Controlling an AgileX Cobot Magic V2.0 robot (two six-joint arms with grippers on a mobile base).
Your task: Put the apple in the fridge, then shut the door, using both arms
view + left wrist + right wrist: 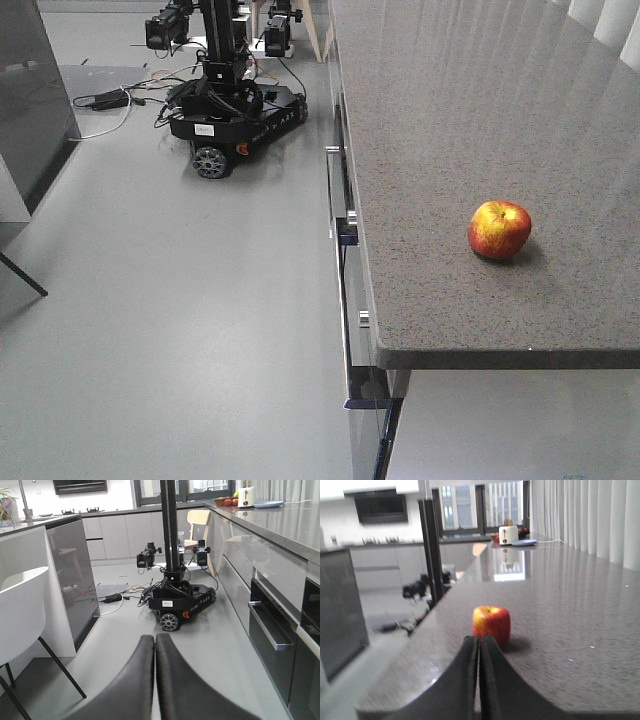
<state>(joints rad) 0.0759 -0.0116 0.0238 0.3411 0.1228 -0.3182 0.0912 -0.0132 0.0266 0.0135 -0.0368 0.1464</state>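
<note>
The apple (499, 229), red with yellow patches, sits on the speckled grey counter (450, 120) near its front edge. In the right wrist view the apple (491, 623) lies just beyond my right gripper (479, 639), which is shut and empty, short of the counter's front edge, with its tips a little left of the fruit. My left gripper (154, 637) is shut on nothing and hangs over the grey floor, away from the counter. Neither gripper shows in the front view. The fridge and its door are out of view.
Another wheeled robot base (235, 110) with cables stands on the floor ahead. Drawer fronts with metal handles (338, 200) run below the counter. A dark grey island panel (70, 575) and a white chair (20, 615) are on the left. A toaster (508, 534) stands far back.
</note>
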